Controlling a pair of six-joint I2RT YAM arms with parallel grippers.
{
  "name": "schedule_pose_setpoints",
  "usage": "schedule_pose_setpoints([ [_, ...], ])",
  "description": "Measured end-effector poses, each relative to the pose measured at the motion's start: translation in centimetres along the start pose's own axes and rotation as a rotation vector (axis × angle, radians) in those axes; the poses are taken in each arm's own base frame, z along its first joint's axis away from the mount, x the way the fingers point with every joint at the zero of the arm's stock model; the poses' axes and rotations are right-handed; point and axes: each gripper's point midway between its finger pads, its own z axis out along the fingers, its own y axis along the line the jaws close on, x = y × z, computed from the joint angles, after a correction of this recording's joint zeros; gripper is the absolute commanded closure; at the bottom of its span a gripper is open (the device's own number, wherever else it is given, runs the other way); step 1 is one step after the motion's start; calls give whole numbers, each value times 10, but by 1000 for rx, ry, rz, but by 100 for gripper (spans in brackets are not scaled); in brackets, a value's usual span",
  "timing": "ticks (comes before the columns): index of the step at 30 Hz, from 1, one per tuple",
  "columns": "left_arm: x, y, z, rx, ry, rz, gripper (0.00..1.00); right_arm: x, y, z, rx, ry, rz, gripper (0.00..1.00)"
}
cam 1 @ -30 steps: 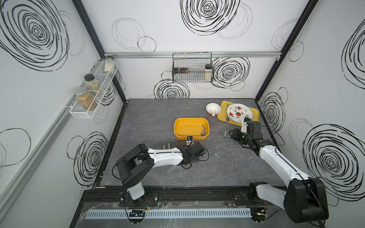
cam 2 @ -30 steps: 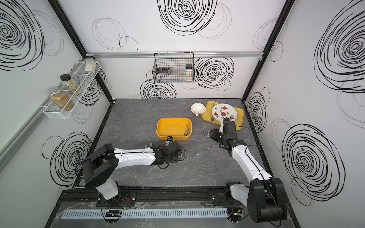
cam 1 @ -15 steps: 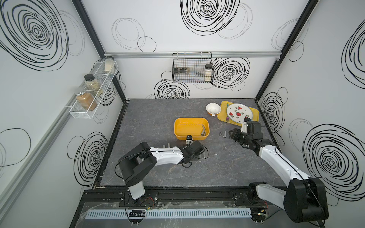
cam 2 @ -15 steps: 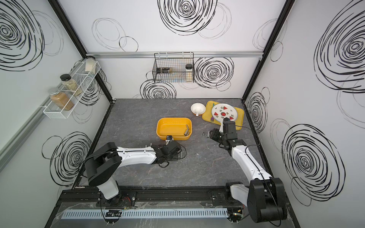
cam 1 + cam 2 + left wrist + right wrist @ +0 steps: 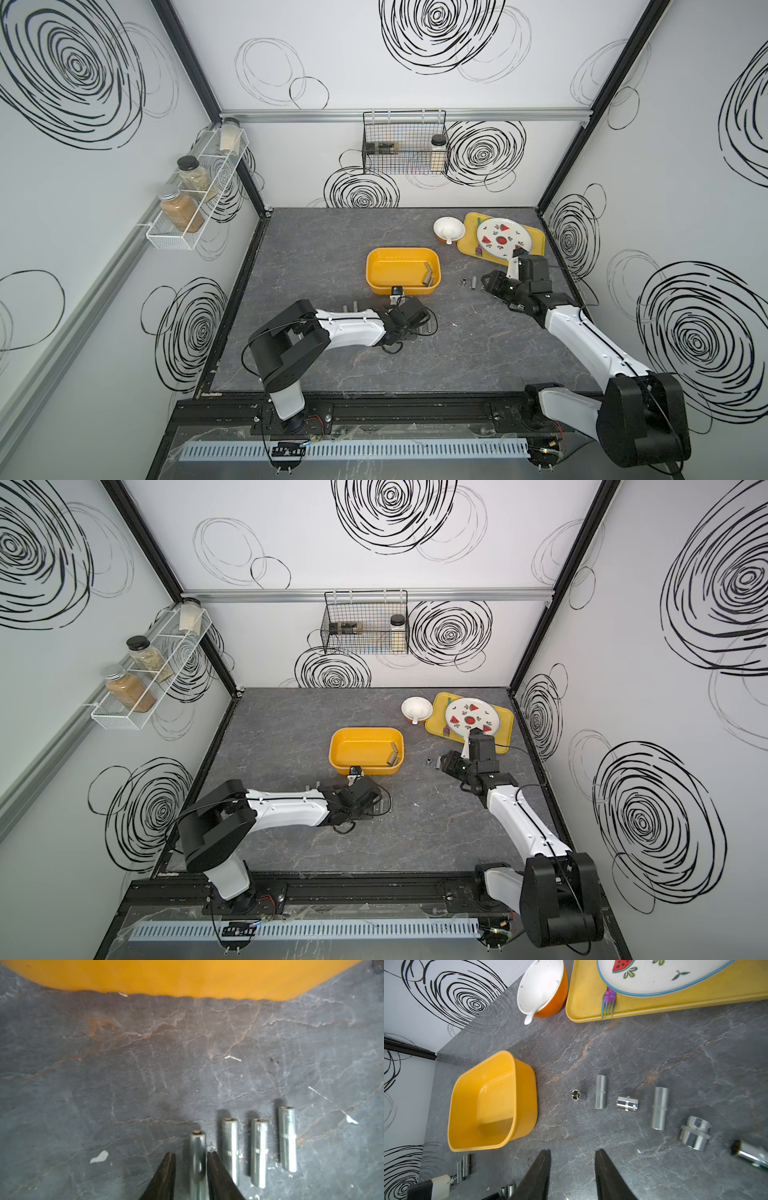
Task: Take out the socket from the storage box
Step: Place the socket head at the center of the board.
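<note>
Top views, box: the storage box (image 5: 370, 270) sat in the middle of the table (image 5: 316, 257); in both top views two sockets lay flat on its floor against the right end wall, the far socket (image 5: 428, 266) and the near socket (image 5: 426, 281)
Top views, axis: both ran roughly front to back along that wall, slightly skewed to each other
Top views, left arm: the left gripper (image 5: 409, 316) sat low over the table just in front of the box's near wall; the boxed pair lay beyond that wall and off to its right
Top views, right arm: the right gripper (image 5: 444, 764) hung over the table near the box's right side, tips toward the box
Left wrist, hand: the fingers (image 5: 166, 1174) stood apart astride a straddled socket (image 5: 197, 1147) lying on the table, with a clear gap on one side, so nothing was clamped; three laid-out sockets (image 5: 257, 1151) lay parallel just beside it
Left wrist, boxed pair: hidden behind the box wall
Right wrist, hand: fingers spread wide with bare table between them, holding nothing
Right wrist, boxed pair: hidden by the box's nearest wall; loose sockets (image 5: 659, 1108) lay in a row on the table ahead
Judged reach: the left looked marginally nearer, over the near wall then rightward; jaws closing left to right would suit the front-to-back axis
</note>
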Motion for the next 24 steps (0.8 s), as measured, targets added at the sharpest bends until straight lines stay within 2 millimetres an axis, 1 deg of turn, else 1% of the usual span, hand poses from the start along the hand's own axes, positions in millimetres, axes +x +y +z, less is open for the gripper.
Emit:
schedule_pose_setpoints([
  [3,-1,0,-2,4,-3,-1,66,0,0,0,0,0,0,60],
  [6,-5,-2,-9,18,-15,-6,65,0,0,0,0,0,0,60],
  [10,-14,-7,-25,52,-43,-17,65,0,0,0,2,1,0,60],
  [13,-23,-10,-43,80,-68,-23,64,1,-2,2,7,5,2,60],
  [15,-30,-10,-59,96,-94,-27,64,2,-3,3,12,8,3,63],
  [17,-38,-7,-79,108,-125,-33,64,3,-3,4,14,12,1,64],
  [19,-47,-3,-104,128,-167,-42,62,4,-1,5,16,17,-7,64],
  [20,-52,0,-118,140,-192,-48,62,5,3,6,15,23,-15,64],
  [22,-63,8,-145,165,-244,-65,61,5,16,10,6,40,-42,64],
  [24,-72,20,-168,175,-291,-88,60,3,36,15,-5,55,-81,64],
])
